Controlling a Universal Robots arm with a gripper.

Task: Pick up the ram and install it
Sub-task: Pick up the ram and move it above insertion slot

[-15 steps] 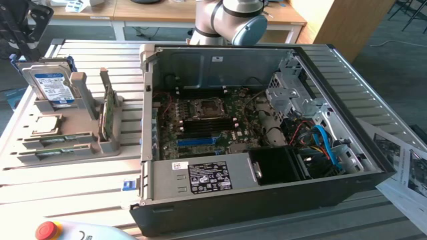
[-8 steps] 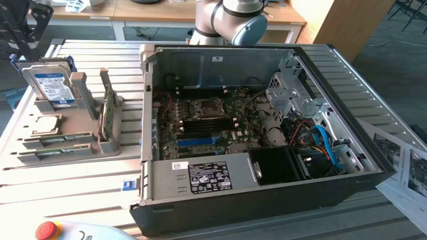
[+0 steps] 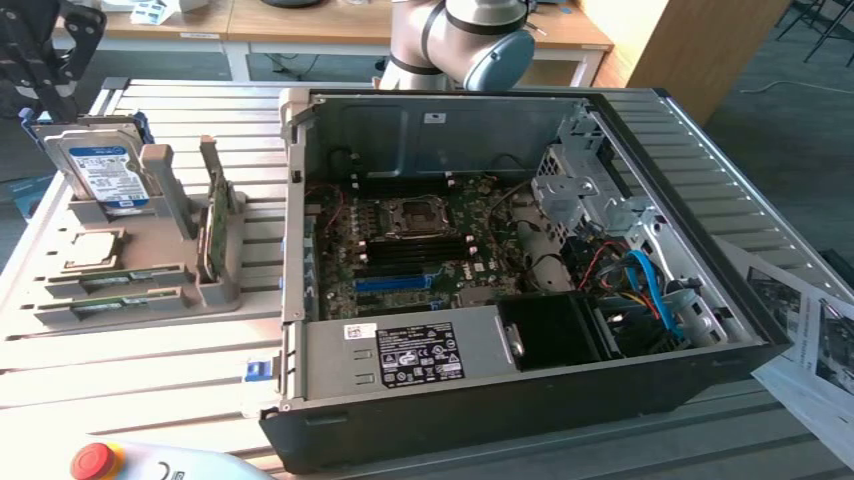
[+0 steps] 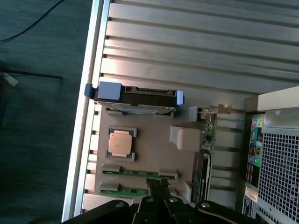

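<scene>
The arm [image 3: 467,40] rises behind the far wall of the computer case [image 3: 534,420] — a grey joint with a blue cap. The hand [image 4: 158,184] hangs off the case's side toward the exterior view's left, pointing straight down — its two dark fingers [image 4: 153,185] pressed together tip to tip. Black linkage bars [image 4: 117,207] spread from the fingers' roots on both sides.

Bright light glares off the slatted table [image 3: 134,370]; the computer case [image 3: 534,415] is dark and shadowed inside

Silver-grey arm [image 3: 461,40], pale blue joint cap [image 3: 505,58]; black end effector [image 4: 158,186].
</scene>
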